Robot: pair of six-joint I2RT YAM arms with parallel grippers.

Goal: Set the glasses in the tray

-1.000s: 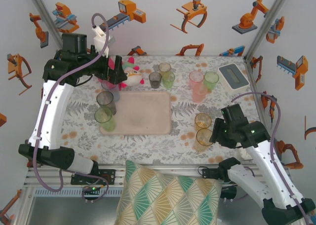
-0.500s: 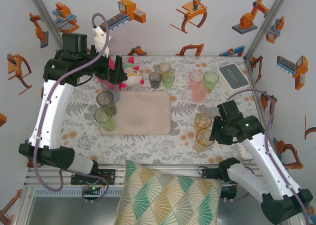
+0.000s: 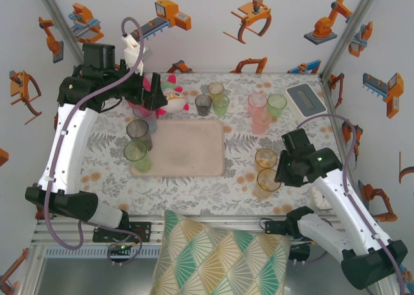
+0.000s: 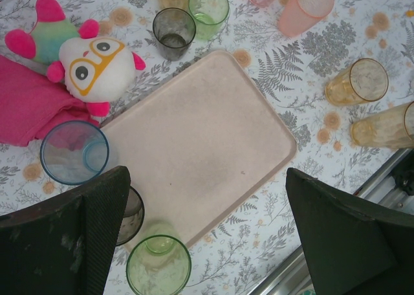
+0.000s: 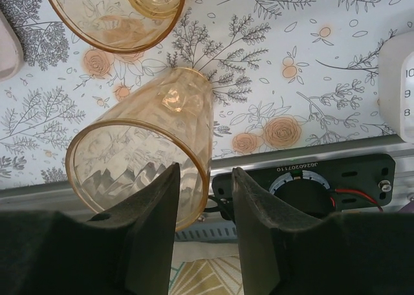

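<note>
Straddling the amber glass rim, right gripper stands apart; left gripper gapes wide.

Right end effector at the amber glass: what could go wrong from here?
The right end effector straddles one thin wall of the near amber glass; it may tilt or slip on lifting. The second amber glass stands close beside it and could be knocked. The table edge is near, so a drop might roll off.
</note>
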